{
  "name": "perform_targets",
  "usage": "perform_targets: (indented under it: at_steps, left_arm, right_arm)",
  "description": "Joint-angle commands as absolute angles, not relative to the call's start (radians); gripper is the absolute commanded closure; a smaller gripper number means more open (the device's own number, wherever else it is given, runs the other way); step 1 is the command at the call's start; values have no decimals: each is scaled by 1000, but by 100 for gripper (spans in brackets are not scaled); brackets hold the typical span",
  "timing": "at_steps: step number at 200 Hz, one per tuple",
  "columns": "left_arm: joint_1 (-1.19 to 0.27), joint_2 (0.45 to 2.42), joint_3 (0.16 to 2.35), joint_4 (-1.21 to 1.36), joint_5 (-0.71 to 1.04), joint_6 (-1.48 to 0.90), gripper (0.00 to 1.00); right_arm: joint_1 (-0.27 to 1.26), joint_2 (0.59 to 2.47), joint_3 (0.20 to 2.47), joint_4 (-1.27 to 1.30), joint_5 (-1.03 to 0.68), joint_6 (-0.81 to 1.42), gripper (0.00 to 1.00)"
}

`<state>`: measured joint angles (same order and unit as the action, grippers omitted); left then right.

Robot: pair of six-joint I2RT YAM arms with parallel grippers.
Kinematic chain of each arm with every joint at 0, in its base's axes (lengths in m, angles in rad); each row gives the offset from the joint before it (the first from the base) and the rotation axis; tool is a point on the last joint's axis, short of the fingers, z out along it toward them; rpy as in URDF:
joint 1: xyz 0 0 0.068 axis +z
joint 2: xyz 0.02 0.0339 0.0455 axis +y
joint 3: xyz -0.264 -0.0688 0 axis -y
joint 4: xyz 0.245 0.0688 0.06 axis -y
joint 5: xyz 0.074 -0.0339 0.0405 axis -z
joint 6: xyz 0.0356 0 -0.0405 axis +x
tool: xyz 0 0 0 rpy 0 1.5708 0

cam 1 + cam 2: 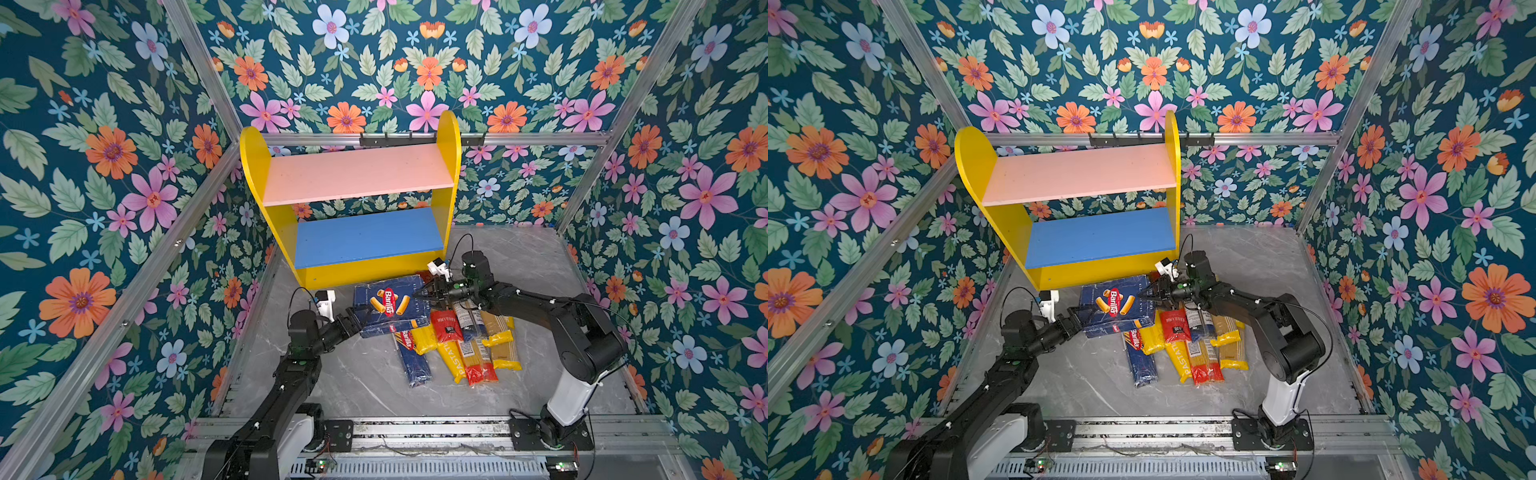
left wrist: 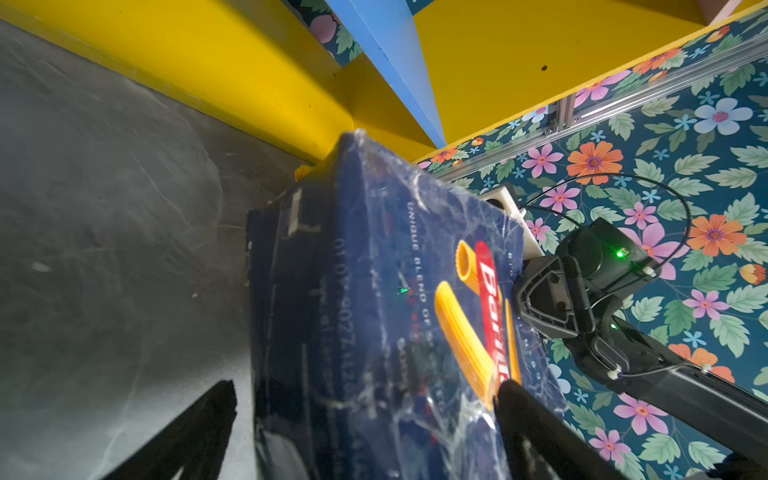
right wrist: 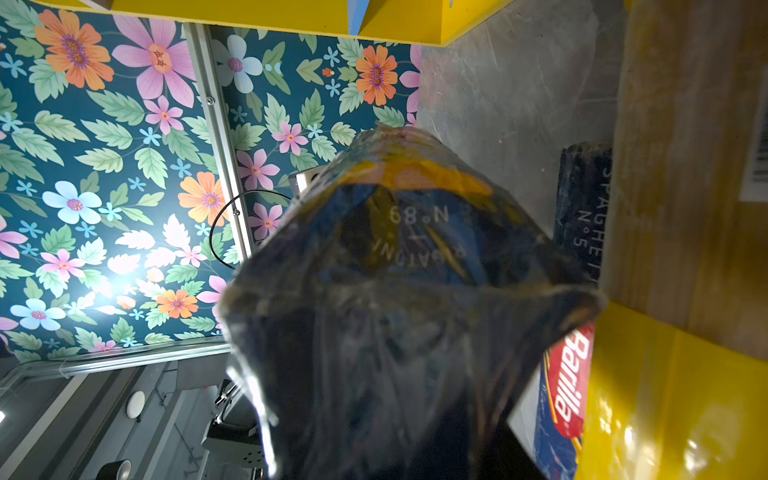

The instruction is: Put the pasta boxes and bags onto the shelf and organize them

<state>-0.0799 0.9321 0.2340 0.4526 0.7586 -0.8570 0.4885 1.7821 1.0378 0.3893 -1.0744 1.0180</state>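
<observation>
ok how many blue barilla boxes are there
2: the wide box in front of the shelf; the narrow box on the table beside the bags. More could hide under them.

Both shelf boards lie open — the wide box seemingly blocks the base front.

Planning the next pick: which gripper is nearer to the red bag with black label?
Right. The right gripper, shut on the wide Barilla box, is beside the red bag; the left gripper, open, is at the box's other end.
</observation>
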Motion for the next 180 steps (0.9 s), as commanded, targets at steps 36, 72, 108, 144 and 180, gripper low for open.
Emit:
perform_targets:
  at_steps: [36, 72, 108, 144, 180]
  left_arm:
    - [-80, 972, 217, 615, 814, -913, 0]
    - [-80, 1010, 191, 765, 854, -995, 0]
    - [-81, 1021, 200, 831, 878, -1038, 0]
    - [-83, 995, 218, 826, 895, -1045, 2]
    - [-83, 977, 233, 787, 899, -1033, 22]
  right_arm:
    - [489, 1758, 1045, 551, -1178, 1048, 58]
    - [497, 1795, 1057, 613, -1186, 1094, 58]
    - [516, 1829, 1094, 605, -1187, 1091, 58]
    - [532, 1861, 1125, 587, -1181, 1087, 57]
    - [532, 1877, 1146, 559, -1177, 1079, 50]
